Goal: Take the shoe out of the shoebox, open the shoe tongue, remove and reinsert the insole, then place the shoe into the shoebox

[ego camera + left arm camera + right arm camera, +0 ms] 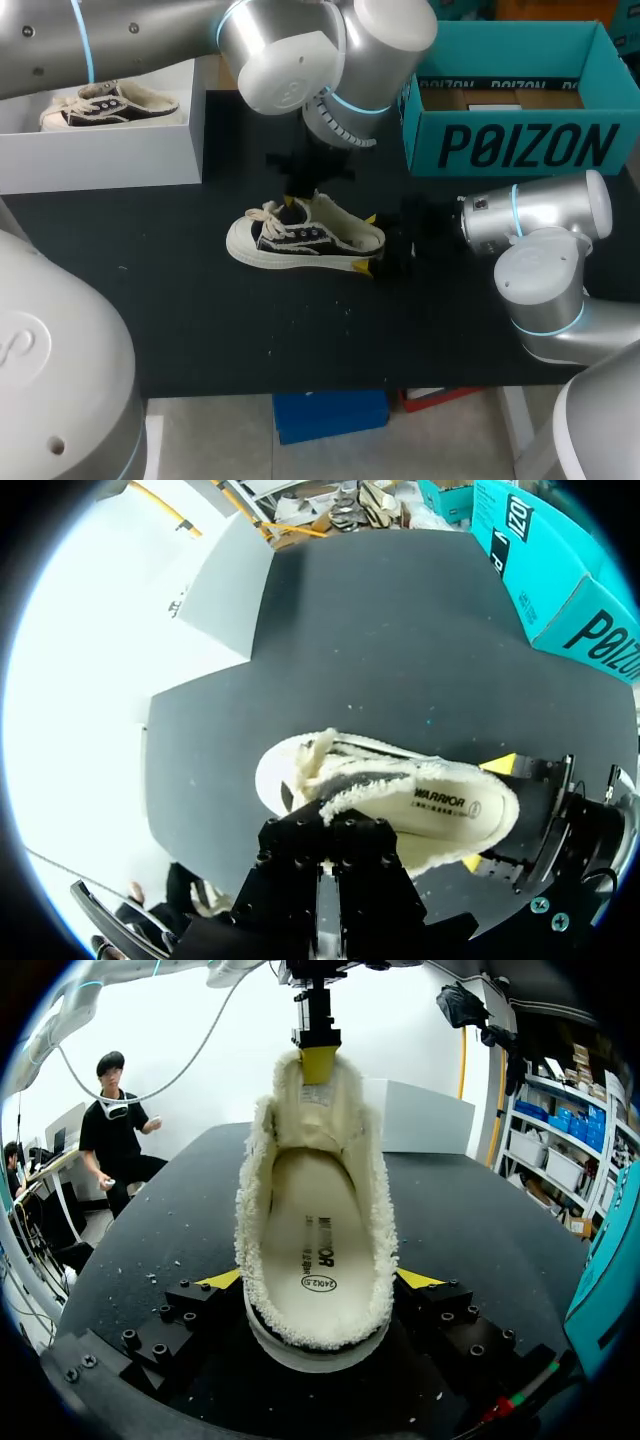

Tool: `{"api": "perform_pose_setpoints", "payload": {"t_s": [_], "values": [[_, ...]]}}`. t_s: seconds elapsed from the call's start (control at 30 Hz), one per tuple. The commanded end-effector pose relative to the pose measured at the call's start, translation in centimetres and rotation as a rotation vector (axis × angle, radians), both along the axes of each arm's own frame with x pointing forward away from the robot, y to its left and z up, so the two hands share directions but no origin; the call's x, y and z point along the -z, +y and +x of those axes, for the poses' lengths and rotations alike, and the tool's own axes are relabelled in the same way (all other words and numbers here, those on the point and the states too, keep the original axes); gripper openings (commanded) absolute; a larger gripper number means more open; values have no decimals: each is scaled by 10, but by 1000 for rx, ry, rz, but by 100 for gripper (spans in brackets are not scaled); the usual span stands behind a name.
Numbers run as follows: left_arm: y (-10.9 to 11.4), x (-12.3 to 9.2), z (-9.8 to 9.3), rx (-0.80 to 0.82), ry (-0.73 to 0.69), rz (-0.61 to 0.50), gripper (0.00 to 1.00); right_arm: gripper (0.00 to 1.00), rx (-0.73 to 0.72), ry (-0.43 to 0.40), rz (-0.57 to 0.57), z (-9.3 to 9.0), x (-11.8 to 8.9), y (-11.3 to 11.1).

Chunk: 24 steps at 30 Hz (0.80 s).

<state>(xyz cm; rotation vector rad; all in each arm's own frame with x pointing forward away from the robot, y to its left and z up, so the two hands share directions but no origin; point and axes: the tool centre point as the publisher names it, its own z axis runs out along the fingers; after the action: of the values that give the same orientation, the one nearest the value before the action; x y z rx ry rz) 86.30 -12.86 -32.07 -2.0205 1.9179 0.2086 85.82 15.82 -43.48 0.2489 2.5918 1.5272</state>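
The white box (100, 155) at 10 o'clock holds a second sneaker (105, 105). The teal shoebox (520, 140) at 2 o'clock shows a brown floor with a pale sheet. The shoe (300, 240) lies upright mid-desk (200, 320), its long axis running 9 to 3, toe at 9. It is cream with dark side panels, white laces and a fleecy lining. The right claw (366, 243) is clamped on its heel. The left claw (292, 205) sits at the tongue; it is shut, pinching it.
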Motion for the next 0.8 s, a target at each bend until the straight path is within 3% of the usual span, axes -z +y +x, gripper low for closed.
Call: {"api": "perform_pose_setpoints", "payload": {"t_s": [0.03, 0.8], "values": [[13, -1, -4, -7, -17, -53, 0, 0, 2, 1, -1, 1, 2, 2], [38, -5, -2, -120, -83, -137, 0, 0, 2, 1, -1, 1, 2, 2]]}}
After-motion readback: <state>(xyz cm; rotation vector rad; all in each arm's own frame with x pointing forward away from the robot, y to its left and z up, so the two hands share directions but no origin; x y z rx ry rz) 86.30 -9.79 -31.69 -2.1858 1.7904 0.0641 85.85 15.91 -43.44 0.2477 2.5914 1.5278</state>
